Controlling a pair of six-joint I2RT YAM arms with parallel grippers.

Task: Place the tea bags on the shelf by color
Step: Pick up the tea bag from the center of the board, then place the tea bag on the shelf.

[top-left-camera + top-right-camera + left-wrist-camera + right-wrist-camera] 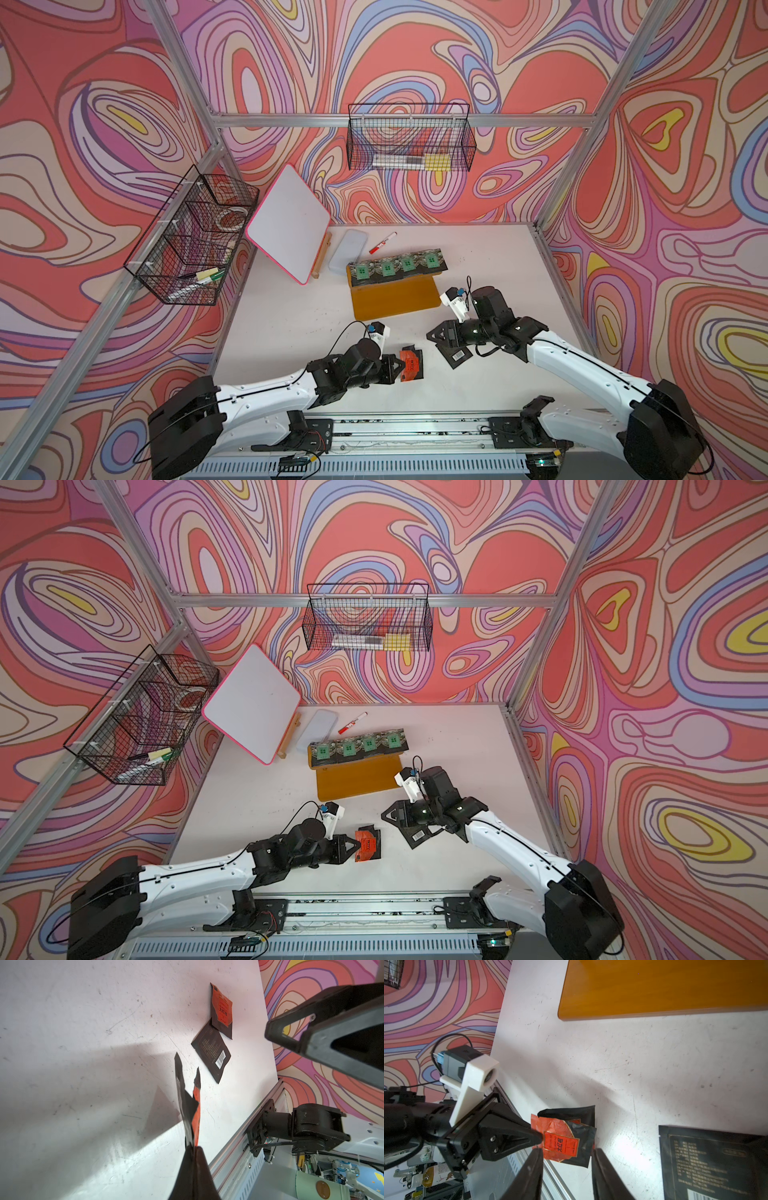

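Observation:
My left gripper (397,368) (194,1148) is shut on an orange-red tea bag (409,365) (560,1142), held on edge just above the table; a second black-backed sachet (182,1093) seems pinched with it. My right gripper (433,334) (566,1151) is open and holds nothing. It hovers over two more tea bags on the table, one orange side up (222,1012) and one black with a barcode (212,1053) (457,357). Behind them stands the mustard shelf (395,301) (664,987). Several green tea bags (399,266) line its upper step, and its lower step is bare.
A pink-edged whiteboard (286,224) leans at the back left, with a white case (348,251) and a red marker (382,243) beside it. Black wire baskets hang on the left wall (191,237) and the back wall (409,141). An aluminium rail (415,424) runs along the table's front edge.

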